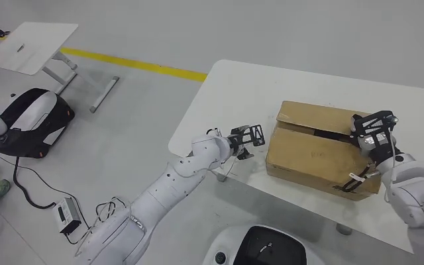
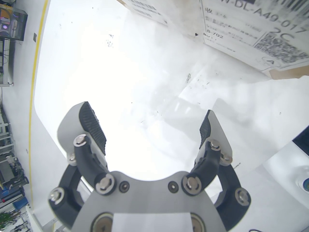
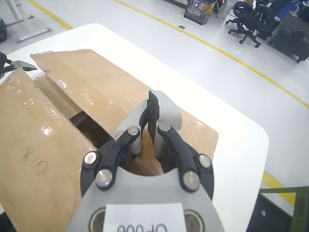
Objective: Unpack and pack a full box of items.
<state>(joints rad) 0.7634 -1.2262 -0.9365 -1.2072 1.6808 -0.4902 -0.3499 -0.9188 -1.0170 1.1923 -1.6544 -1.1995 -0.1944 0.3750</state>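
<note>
A brown cardboard box lies on the white tabletop. Its 2 top flaps are nearly shut, with a dark gap between them. The left end effector sits just beside the box's left end, near the tabletop's edge. The right end effector is over the box's right end, above the gap. On the floor, a yellow line runs past another white table.
</note>
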